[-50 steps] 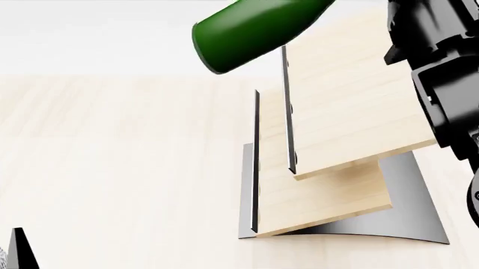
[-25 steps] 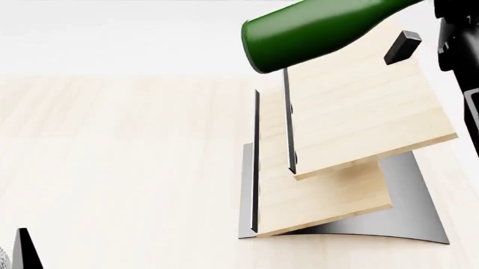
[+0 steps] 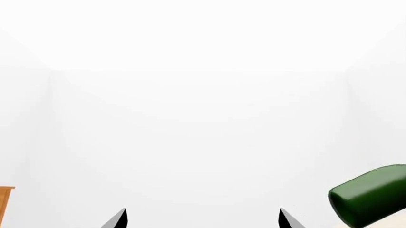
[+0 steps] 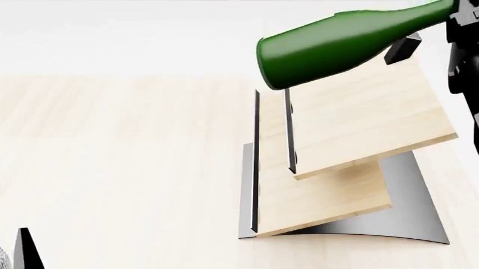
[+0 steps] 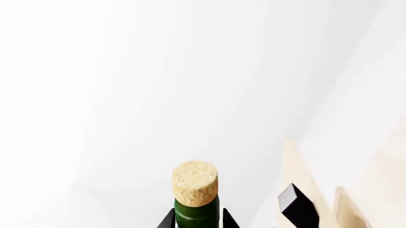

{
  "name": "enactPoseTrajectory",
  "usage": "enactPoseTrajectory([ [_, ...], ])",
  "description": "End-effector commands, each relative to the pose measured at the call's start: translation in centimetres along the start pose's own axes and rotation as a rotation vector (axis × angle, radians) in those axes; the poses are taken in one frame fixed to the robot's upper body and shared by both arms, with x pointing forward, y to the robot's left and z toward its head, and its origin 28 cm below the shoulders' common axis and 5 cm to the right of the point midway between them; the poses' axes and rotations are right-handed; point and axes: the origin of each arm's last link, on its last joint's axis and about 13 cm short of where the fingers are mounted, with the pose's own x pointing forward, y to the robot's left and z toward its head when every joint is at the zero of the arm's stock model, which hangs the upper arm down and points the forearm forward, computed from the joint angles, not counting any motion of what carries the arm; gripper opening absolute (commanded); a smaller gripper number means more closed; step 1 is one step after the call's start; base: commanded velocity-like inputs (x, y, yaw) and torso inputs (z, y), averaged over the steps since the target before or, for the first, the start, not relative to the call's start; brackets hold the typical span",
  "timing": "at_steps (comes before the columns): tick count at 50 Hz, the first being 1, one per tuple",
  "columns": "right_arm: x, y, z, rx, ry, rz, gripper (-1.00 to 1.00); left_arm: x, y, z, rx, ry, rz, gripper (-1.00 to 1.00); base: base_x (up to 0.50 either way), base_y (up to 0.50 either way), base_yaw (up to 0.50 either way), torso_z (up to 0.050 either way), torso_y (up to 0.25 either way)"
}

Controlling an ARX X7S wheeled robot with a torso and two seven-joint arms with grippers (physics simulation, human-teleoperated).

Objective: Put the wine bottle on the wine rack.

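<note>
Nearest in the head view, a dark tip of the left gripper (image 4: 24, 249) pokes up at the lower left corner, with bare pale table (image 4: 120, 168) all around it. In the left wrist view its two finger points (image 3: 117, 219) stand well apart with nothing between them, so that gripper is released.

Farther on stands the rack (image 4: 337, 168): two slanted wood panels, one above the other, on a curved grey base. Their dark metal edges face left, toward wide open tabletop. The small black peg (image 4: 402, 47) sits at the far upper end of the top panel.

The bottle (image 4: 337, 45) hangs in the air over the top panel, lying nearly level, butt end out past the panel's left edge and neck rising to the right, just by the peg; whether it touches the wood I cannot tell.

The right arm (image 4: 464, 61) comes in at the right edge. In its wrist view the right gripper (image 5: 197, 219) clasps the neck just under the cork (image 5: 195, 183).
</note>
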Motion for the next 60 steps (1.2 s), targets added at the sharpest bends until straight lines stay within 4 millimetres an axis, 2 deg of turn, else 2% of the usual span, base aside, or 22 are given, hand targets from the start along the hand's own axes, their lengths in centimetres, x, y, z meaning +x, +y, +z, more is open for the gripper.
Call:
enactPoseTrajectory([
  [1,-0.3,-0.3,0.8,-0.025,-0.016,0.028,-1.00,0.0,0.0,-0.1,-0.001,-0.001,-0.001,1.00,0.00,0.00,0.00,0.000,0.000],
  [30,-0.6,-1.6,1.0,-0.028,-0.019,0.003,-1.00,-0.1,-0.1,-0.3,0.000,0.004,-0.005,1.00,0.00,0.00,0.00,0.000,0.001],
  [60,-1.1,-1.8,1.4,-0.041,-0.021,0.007,-1.00,-0.1,-0.1,-0.3,0.000,0.006,-0.006,1.00,0.00,0.00,0.00,0.000,0.001],
])
